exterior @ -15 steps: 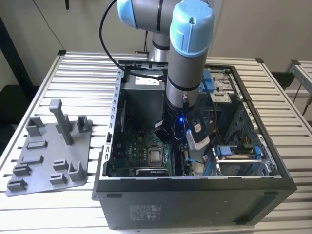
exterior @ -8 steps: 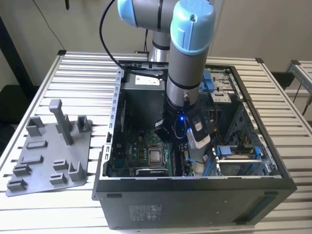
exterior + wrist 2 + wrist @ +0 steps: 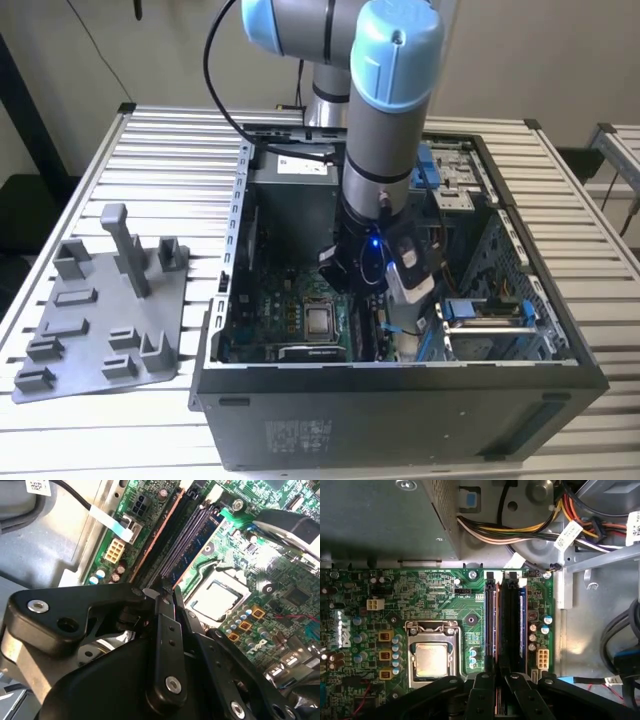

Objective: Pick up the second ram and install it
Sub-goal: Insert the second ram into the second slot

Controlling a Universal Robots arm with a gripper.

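The second ram [image 3: 493,625] is a long thin stick seen edge-on with a copper-coloured edge. It lies along a memory slot on the green motherboard [image 3: 420,595], and appears in the second wrist view [image 3: 155,540] as well. My gripper [image 3: 498,692] is at about the middle of it, the black fingers [image 3: 167,625] close together on the stick. In the exterior view the gripper [image 3: 372,300] reaches down inside the open computer case [image 3: 400,410], towards the front of the board.
Another memory stick [image 3: 522,625] sits in a neighbouring slot. The processor socket [image 3: 431,657] lies beside the slots. A power supply [image 3: 375,515] and cable bundles [image 3: 520,527] crowd the case's far end. A grey fixture plate [image 3: 100,320] with posts rests at the exterior view's left.
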